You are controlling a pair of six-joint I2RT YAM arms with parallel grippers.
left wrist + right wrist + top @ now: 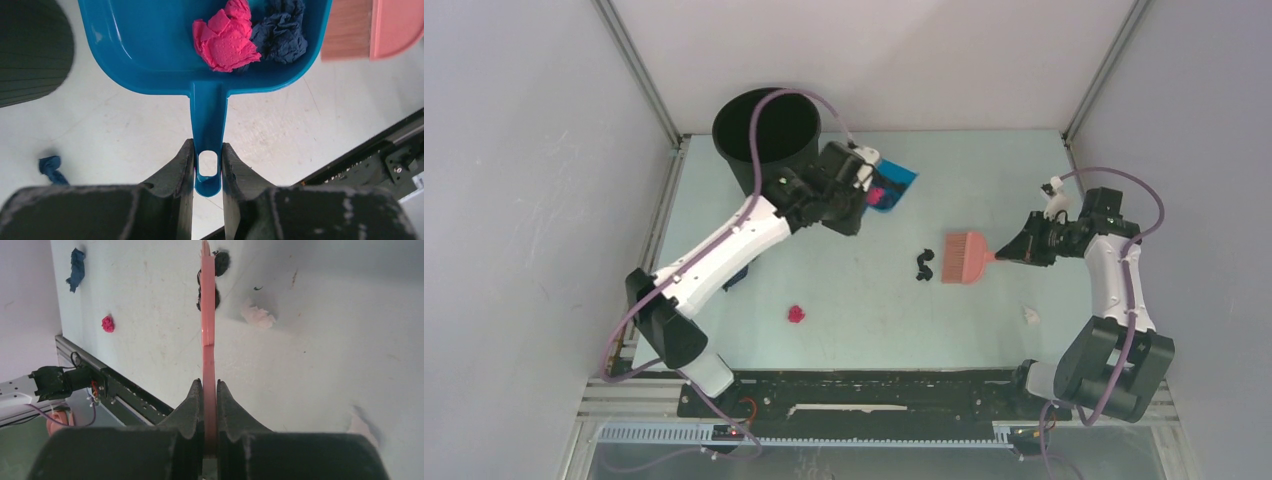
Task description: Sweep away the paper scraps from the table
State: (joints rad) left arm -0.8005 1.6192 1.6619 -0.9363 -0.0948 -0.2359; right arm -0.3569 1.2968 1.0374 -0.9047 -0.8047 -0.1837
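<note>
My left gripper [207, 165] is shut on the handle of the blue dustpan [150, 50], which is tilted next to the black bin [767, 130]. A magenta scrap [225, 42] and a dark blue scrap [280, 32] lie in the pan. My right gripper [209, 385] is shut on the handle of the pink brush [967, 257], bristles toward a black scrap [923, 264]. On the table [854, 330] lie a red scrap [796, 314], a dark blue scrap [50, 167] beside my left arm, and a whitish scrap [1030, 314].
The black bin stands at the back left corner, close to the dustpan [894, 185]. Metal rails and a black strip [864, 385] run along the near edge between the arm bases. Grey walls close in both sides and the back.
</note>
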